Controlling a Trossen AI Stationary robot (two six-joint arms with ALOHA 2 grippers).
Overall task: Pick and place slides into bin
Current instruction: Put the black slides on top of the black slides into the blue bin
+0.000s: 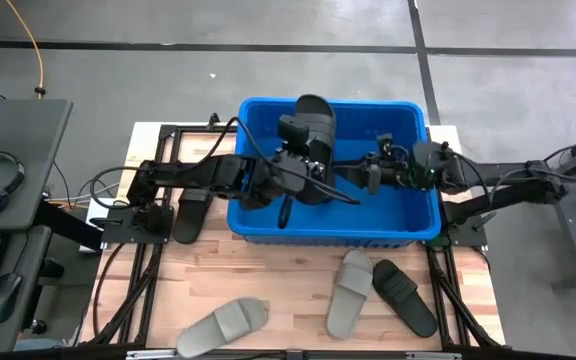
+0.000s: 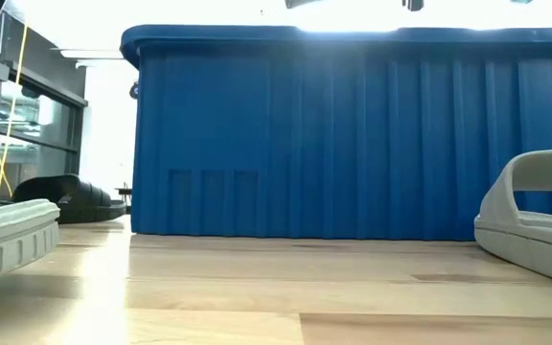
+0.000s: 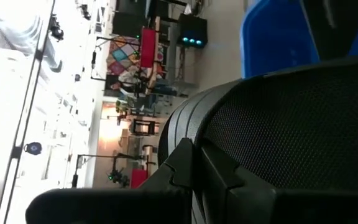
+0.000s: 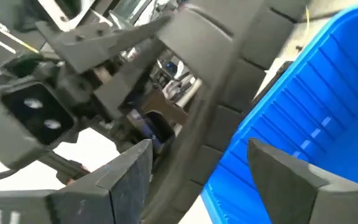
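A light grey foam slide (image 2: 8, 240) fills the near left corner of the low view, and another light grey slide (image 2: 535, 216) sits at the right on the pale wooden tabletop (image 2: 276, 297). Behind them stands the large bright blue plastic bin (image 1: 408, 215). Over it, the left end effector (image 1: 293, 172) is clamped shut on a black ribbed-strap slide (image 1: 313, 130), holding it above the bin's far side. The right end effector (image 1: 373, 172) hangs over the bin with its fingers (image 4: 284, 177) spread wide and nothing between them. Another black slide (image 1: 190, 215) lies left of the bin; a black slide (image 1: 404, 296) lies in front, beside a grey one.
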